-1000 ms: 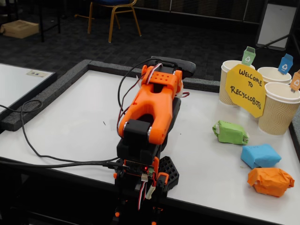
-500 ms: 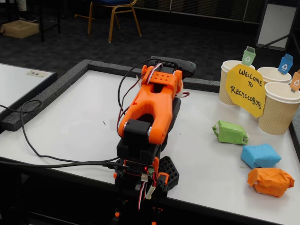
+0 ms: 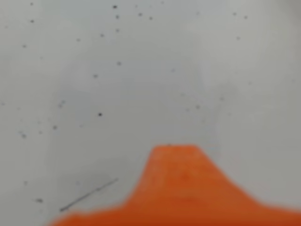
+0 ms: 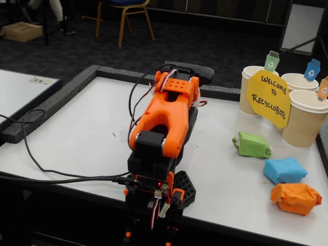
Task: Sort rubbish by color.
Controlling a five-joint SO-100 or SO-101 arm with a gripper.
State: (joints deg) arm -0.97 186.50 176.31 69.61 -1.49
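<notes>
Three crumpled lumps of rubbish lie at the table's right side in the fixed view: a green one (image 4: 251, 144), a blue one (image 4: 284, 169) and an orange one (image 4: 296, 198) nearest the front edge. The orange arm (image 4: 166, 115) stands folded over its base, well left of them, and its own body hides the gripper there. In the wrist view a blurred orange part of the gripper (image 3: 174, 155) rises from the bottom edge close over the bare white table (image 3: 141, 70). Nothing is held in sight, and the jaws' state does not show.
Three ribbed tan paper cups (image 4: 306, 120) with coloured tags stand at the back right behind a yellow sign (image 4: 268, 97). A dark raised border (image 4: 61, 97) edges the white table (image 4: 87, 133). Black cables (image 4: 36, 154) trail off the left front.
</notes>
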